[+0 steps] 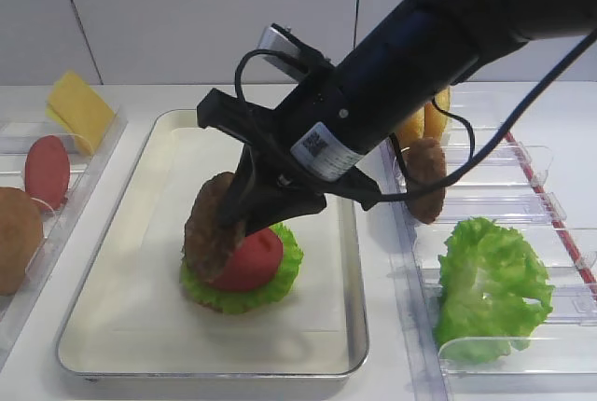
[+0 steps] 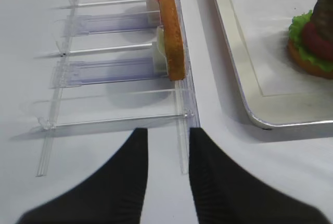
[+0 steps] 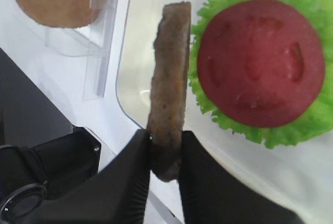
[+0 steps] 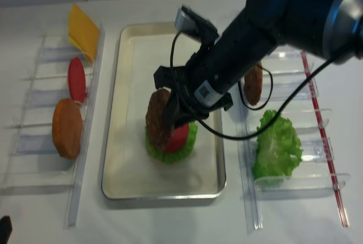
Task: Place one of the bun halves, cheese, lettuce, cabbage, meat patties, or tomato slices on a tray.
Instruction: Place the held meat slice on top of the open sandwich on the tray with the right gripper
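Right gripper (image 3: 165, 153), clamped on the edge of a rough dark-brown round meat patty (image 3: 169, 88), carries it on edge at nine o'clock of the red tomato slice (image 3: 258, 62) so it can tip onto that stack on the cream rimmed tray (image 1: 140, 317); left gripper (image 2: 167, 146) waits parted, empty.

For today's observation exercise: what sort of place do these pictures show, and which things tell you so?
Probably a robot test bench set up as a burger-assembly station: model ingredients stand in clear plastic bins, a lined tray holds a half-built burger, and the right gripper holds a meat patty.
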### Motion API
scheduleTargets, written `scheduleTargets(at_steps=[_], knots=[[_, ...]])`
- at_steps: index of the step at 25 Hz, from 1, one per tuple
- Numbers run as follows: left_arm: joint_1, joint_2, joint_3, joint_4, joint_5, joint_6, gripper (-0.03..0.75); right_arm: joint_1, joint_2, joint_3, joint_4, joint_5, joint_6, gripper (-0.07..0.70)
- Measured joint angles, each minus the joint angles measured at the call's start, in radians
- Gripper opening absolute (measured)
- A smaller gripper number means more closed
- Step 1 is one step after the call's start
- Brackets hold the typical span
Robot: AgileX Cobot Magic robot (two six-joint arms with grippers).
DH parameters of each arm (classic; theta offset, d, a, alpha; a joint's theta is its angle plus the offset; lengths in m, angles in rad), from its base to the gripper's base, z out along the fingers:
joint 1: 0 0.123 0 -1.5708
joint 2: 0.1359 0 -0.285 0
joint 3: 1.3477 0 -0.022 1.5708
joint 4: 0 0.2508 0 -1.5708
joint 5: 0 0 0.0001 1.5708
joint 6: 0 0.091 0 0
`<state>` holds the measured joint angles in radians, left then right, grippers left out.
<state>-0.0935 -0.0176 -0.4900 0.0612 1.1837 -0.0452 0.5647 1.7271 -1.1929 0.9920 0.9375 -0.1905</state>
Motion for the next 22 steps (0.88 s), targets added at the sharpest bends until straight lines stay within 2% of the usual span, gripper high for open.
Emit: scheduleTargets(at_steps=[8, 17, 22], knots=[[0.000, 0.000, 0.000, 0.000, 0.000, 0.000, 0.210, 0.000, 0.023, 0.000, 0.006, -0.059, -0.015, 0.162], [0.000, 0.000, 0.000, 0.000, 0.000, 0.000, 0.210, 0.000, 0.054, -0.002, 0.028, -0.063, -0.037, 0.161], [0.000, 0.000, 0.000, 0.000, 0.000, 0.000, 0.210, 0.000, 0.058, -0.006, -0.009, -0.063, -0.029, 0.161]])
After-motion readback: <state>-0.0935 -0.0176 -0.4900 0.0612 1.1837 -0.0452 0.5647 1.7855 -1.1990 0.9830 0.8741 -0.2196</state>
